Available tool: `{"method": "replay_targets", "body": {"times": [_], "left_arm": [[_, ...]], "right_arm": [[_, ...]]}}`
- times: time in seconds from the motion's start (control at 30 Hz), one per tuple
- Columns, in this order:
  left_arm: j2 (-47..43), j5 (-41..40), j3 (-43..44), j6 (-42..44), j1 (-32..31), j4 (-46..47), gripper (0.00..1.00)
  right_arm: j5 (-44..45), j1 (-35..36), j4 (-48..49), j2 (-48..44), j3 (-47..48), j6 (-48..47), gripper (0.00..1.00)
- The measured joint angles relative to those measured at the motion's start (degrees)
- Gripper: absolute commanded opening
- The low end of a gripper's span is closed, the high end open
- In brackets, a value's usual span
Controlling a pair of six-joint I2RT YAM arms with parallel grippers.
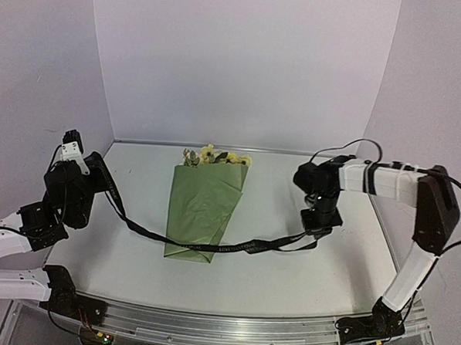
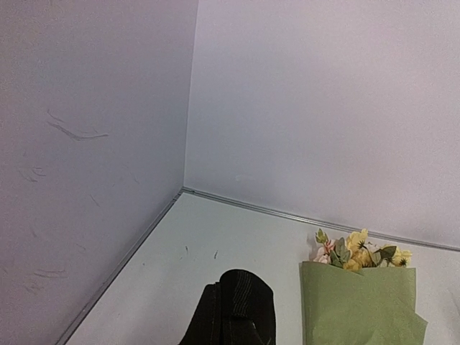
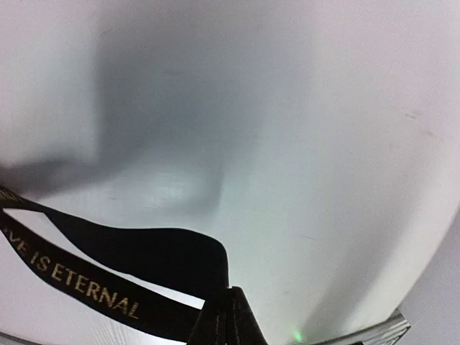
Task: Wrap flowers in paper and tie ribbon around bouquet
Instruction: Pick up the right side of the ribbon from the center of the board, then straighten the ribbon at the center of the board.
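The bouquet (image 1: 204, 211) lies in the middle of the table, a cone of olive-green paper (image 2: 359, 313) with the yellow-cream flowers (image 1: 214, 155) showing at its wide far end. The black ribbon (image 1: 146, 231) runs across the cone's narrow near end and stretches out to both sides. My left gripper (image 1: 105, 180) is shut on the ribbon's left end, which drapes over its fingertips (image 2: 241, 305). At the right, my right gripper (image 1: 318, 231) is shut on the other end, close to the table. In the right wrist view the lettered ribbon (image 3: 108, 277) leads into the closed jaws (image 3: 228, 305).
Pale walls close the table (image 1: 302, 288) at the back and on both sides; a metal seam (image 2: 287, 213) marks its far edge. A metal rail (image 1: 222, 328) runs along the near edge between the arm bases.
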Motion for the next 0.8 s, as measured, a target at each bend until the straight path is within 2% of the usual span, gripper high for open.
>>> {"method": "replay_targets", "body": {"times": [0.17,0.3,0.57,0.8], "left_arm": [[-3.0,-2.4,0.8,2.2,0.0,-0.4,0.00],[-5.7,-3.3,1.9,3.8,0.0,-0.5,0.00],[-8.0,-3.2,6.5,3.7,0.0,-5.8,0.00],[-8.3,-0.4,6.7,-4.6,0.0,-17.0,0.00]], "right_arm": [[9.4,-6.5,-5.4,-16.1,-1.2,2.3,0.00],[16.6,-6.9,-8.8,-25.0,-1.1,2.1,0.00],[30.8,-8.2,-15.1,-30.1,1.6,-1.1,0.00],[38.1,-10.4,-16.7,-35.4,0.8,-2.4,0.00]]}}
